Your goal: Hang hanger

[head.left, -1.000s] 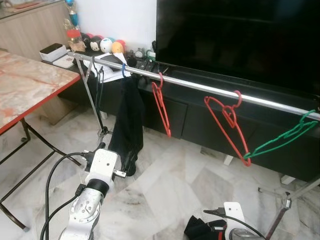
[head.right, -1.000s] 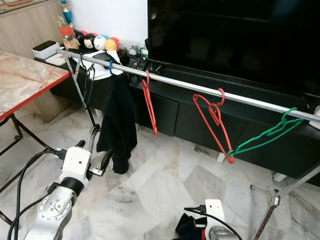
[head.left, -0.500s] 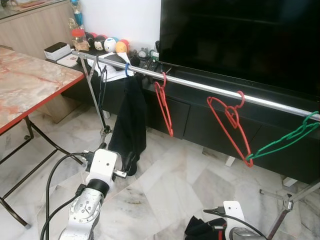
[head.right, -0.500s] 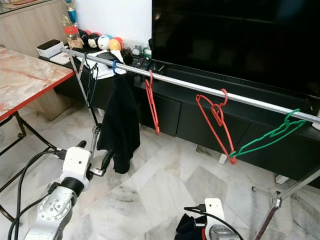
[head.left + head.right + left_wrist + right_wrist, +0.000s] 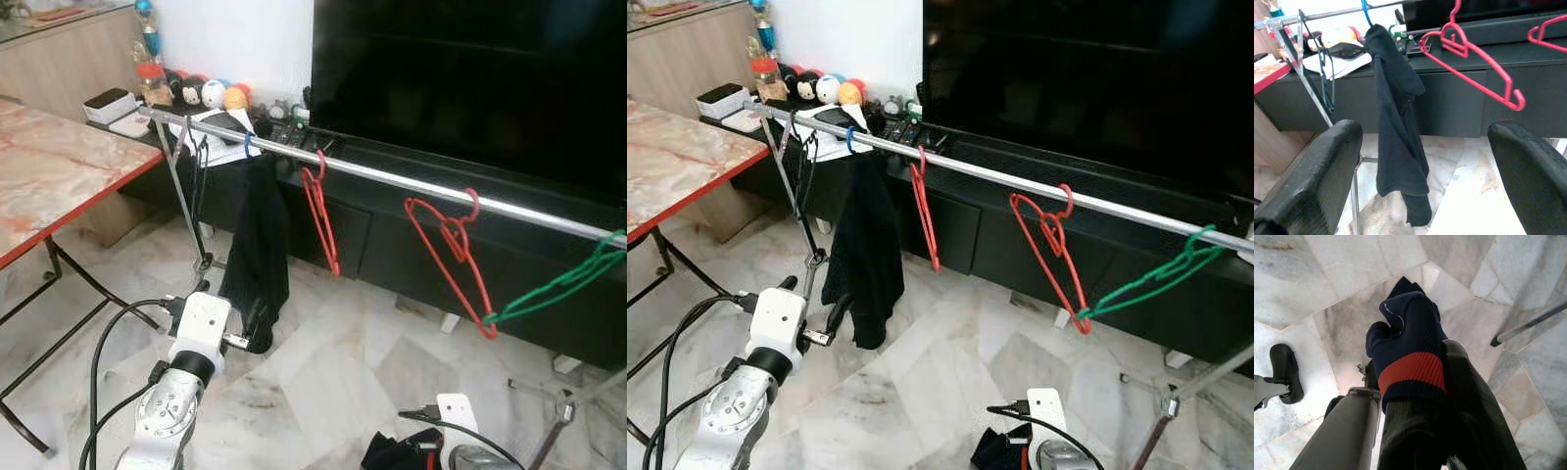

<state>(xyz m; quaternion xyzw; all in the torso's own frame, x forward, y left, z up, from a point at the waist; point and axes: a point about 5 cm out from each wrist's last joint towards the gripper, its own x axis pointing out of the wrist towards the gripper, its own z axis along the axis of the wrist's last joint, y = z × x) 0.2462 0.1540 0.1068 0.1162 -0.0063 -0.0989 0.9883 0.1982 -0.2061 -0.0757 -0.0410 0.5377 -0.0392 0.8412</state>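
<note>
The robot stands facing the rail [image 5: 392,180] that runs in front of the TV cabinet, and by my reading the hanging itself looks done or not yet resumed: neither arm carries a hanger.

The left gripper [image 5: 1425,171] is low beside the black garment [image 5: 257,245] with its fingers spread wide and nothing between them. The right gripper [image 5: 1410,382] hangs down near the floor. Its wrist camera shows a dark sock-like cloth with a red band [image 5: 1409,352] over a finger, and I cannot tell whether that gripper is clenched or released.

On the rail I see these hangers:
- one blue hanger [image 5: 245,145] near the left end, carrying the black garment;
- two red hangers: one [image 5: 319,211] toward the middle, and one further right;
- one green hanger [image 5: 568,284] at the right end, tilted and touching the right-hand red one.

If another hanger is to go up, the next move calls for finding and picking one first, then lifting its hook over a bare stretch of rail.
</note>
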